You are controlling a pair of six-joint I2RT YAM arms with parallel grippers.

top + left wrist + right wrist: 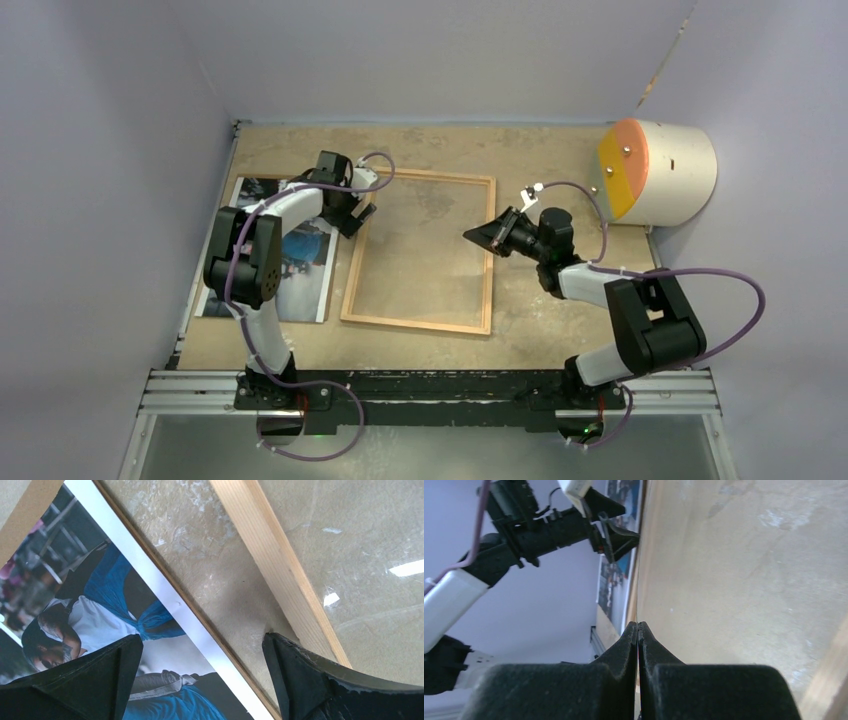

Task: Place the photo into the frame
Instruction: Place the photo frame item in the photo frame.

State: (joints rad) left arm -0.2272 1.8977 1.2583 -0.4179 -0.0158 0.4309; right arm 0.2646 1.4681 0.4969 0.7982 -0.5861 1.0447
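Lying flat: the frame [416, 324], thin light wooden strips round a clear pane, at mid-table, set slightly askew.
Table [545, 335]: pale, mottled board; its grain shows through the pane.
Photo [308, 275]: glossy print with a white border, figures in blue, white and dark tones; flat on the table just beside the frame's left strip, outside the frame, partly covered by the left arm in the top view.
Gap: a narrow band of bare table runs between the photo's edge and the frame's left strip; the two do not touch.
Left gripper [356, 214]: jaws spread wide, straddling that gap, one finger [95, 680] above the print, the other above the wooden strip; contact with either cannot be told.
Right gripper [472, 237]: fingertips pressed together, a thin clear sheet between them; poised fairly high over the pane just inside the frame's right strip.
Drum [665, 170]: white cylinder on its side with an orange end face, far right corner, well apart from the frame.
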